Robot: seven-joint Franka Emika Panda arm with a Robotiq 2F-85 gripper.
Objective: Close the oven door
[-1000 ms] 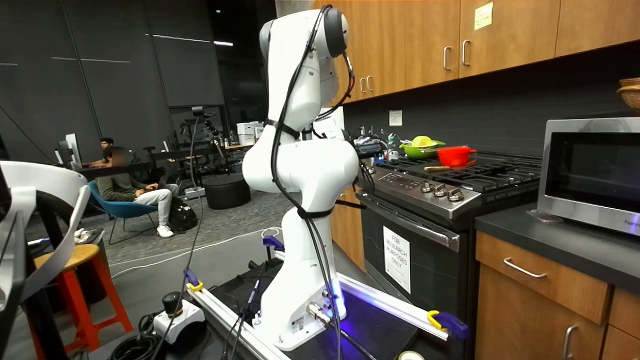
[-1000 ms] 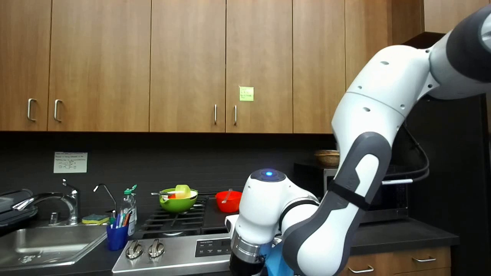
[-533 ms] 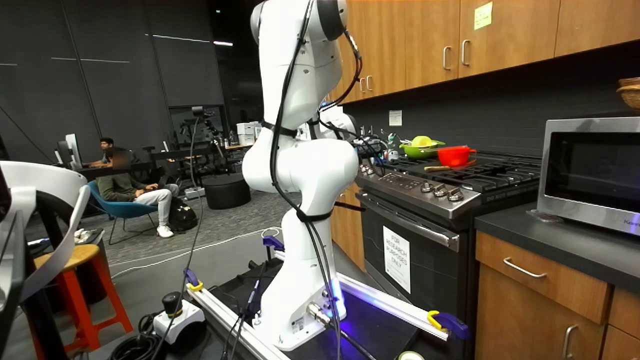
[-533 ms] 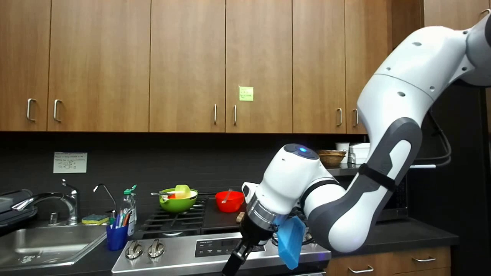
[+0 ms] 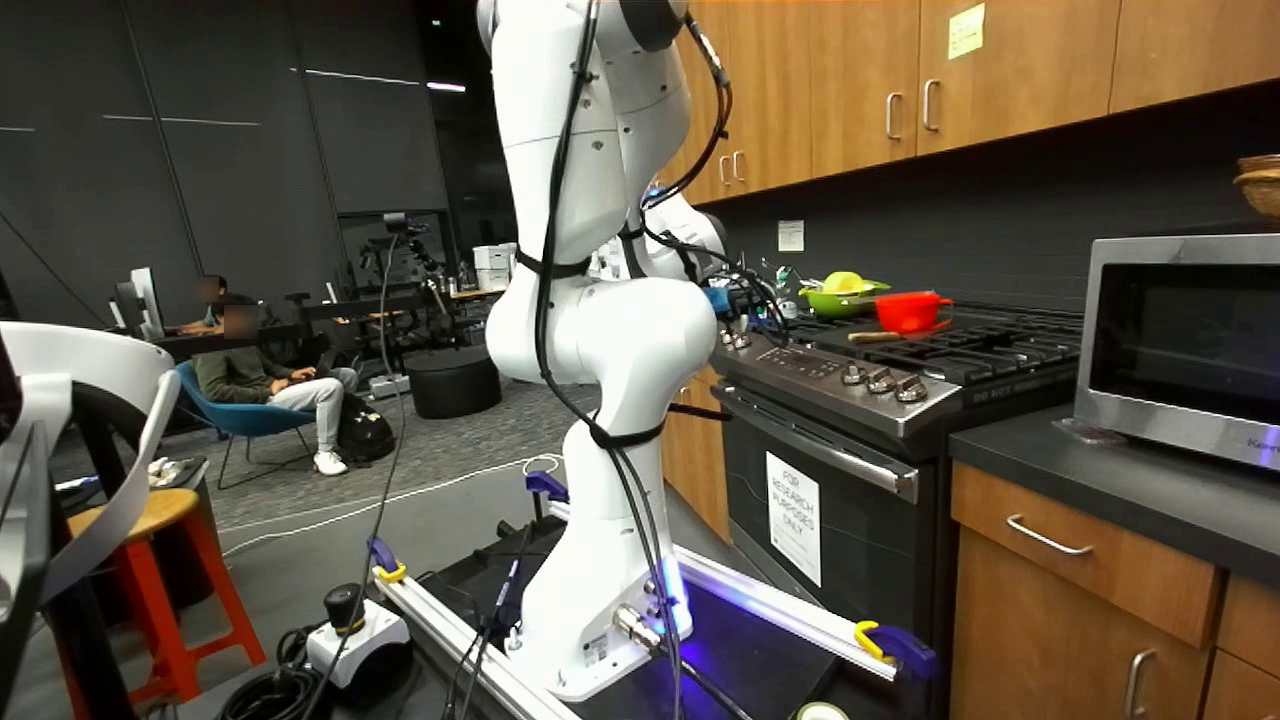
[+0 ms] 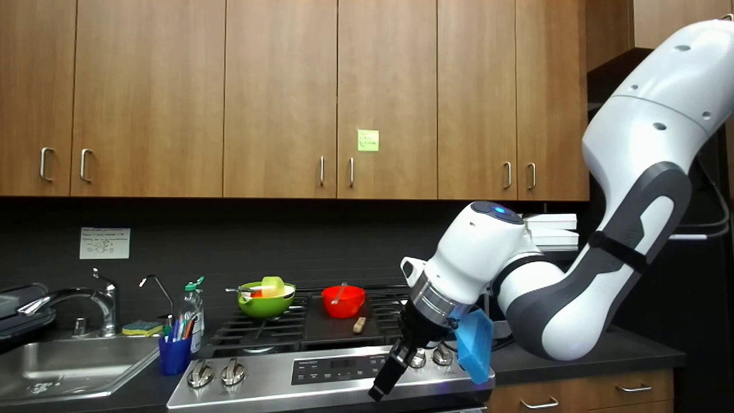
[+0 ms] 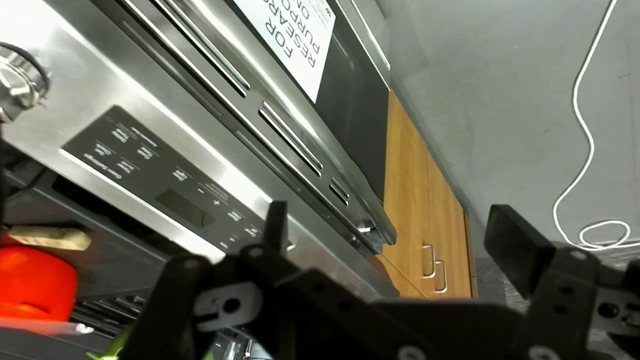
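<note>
At the front of the stove, under the knobs, is the big black oven door. It stands upright and looks closed. A long silver handle runs across near its top, and a white paper sign is stuck on its front. Near the button panel, the end effector tips downward. Its two fingers are spread wide apart. I can't tell whether it touches the stove. Just beside it, a blue block sits on the end of the white arm. On top of the stove stand a green bowl and a red bowl, and a short piece of wood lies near the red one. Next to the stove, in an exterior view, a silver microwave rests on the dark bench. Brown cupboards hang up high above the stove top. Well back across the room, a person in a dark top sits in a blue chair.
</note>
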